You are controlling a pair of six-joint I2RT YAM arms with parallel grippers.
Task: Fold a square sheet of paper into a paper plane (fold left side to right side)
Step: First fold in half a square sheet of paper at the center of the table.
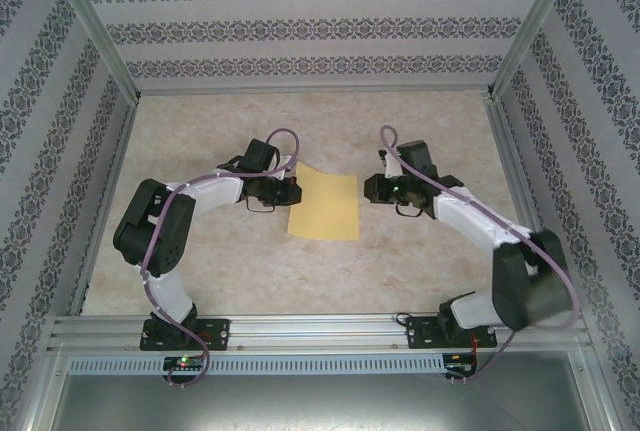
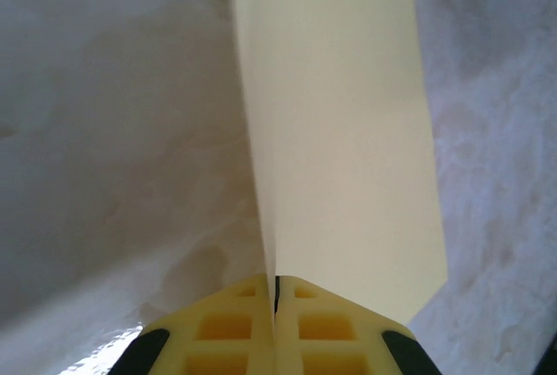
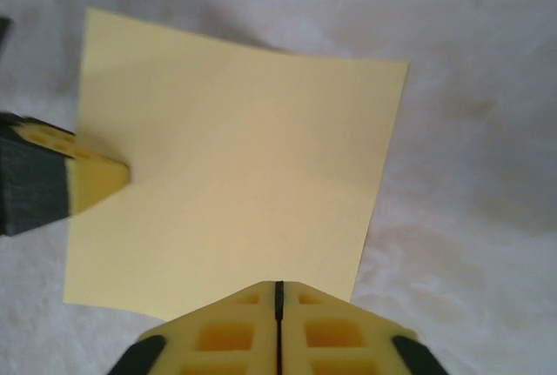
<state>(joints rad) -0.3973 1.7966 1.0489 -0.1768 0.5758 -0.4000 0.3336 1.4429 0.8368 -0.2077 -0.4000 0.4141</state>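
While the square sheet of paper [image 1: 325,206] lies on the desk [image 1: 300,271] between the arms, the left jaws pinch its left edge, holding that side raised. The right jaws are pressed together just clear of its right edge; they do not grip it.

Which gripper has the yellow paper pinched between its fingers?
The left gripper: the square sheet of paper runs into the seam between its shut fingers. The right gripper's shut seam looks dark, with no paper in it.
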